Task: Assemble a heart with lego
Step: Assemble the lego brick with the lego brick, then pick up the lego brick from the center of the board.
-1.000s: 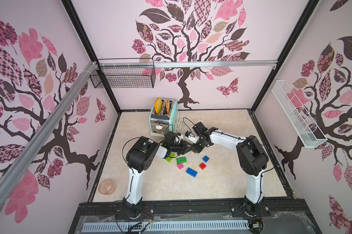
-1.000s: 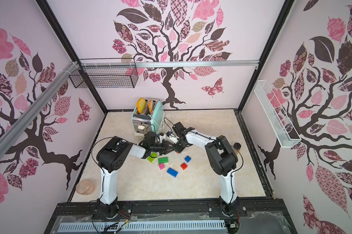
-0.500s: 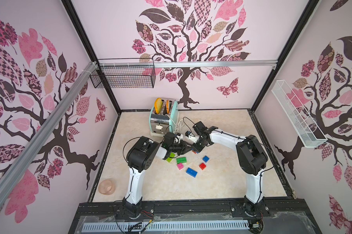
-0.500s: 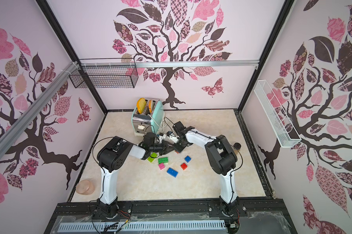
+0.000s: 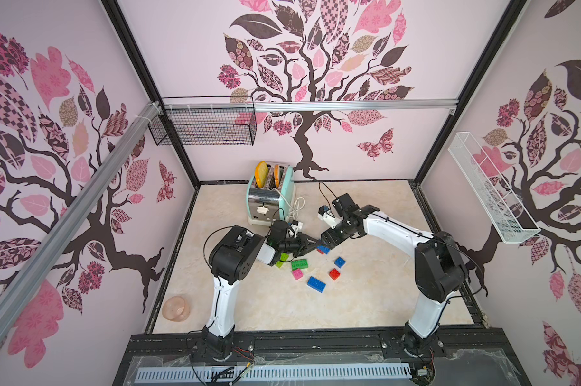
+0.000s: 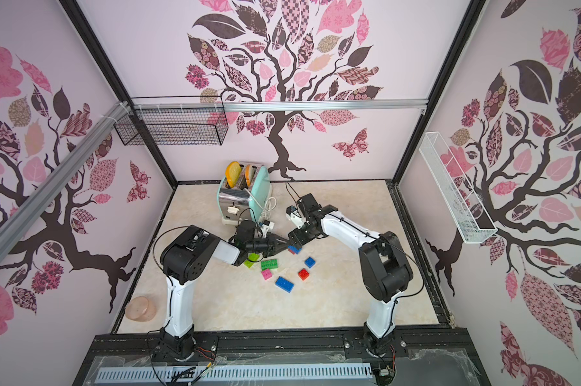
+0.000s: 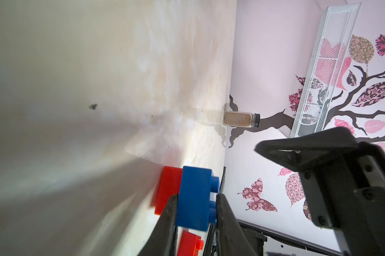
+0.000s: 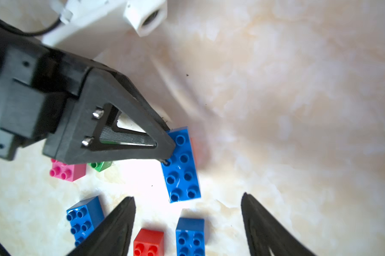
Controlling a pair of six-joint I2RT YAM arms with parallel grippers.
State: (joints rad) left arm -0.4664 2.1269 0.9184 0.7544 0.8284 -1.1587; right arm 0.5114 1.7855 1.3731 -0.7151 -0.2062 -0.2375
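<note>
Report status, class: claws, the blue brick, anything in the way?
Left claw shut on long blue brick, red brick beneath. Right claw open, close by. Loose bricks nearby, none blocking.

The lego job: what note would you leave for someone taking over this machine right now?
Left gripper: shut on a long blue brick; a red brick sits against its underside.
Right gripper: open, empty, close to that brick.
Loose on the table: lime brick, dark green brick, pink brick, second long blue brick, second red brick, small blue brick.
Done: one joint at most. Left: joining everything else.
</note>
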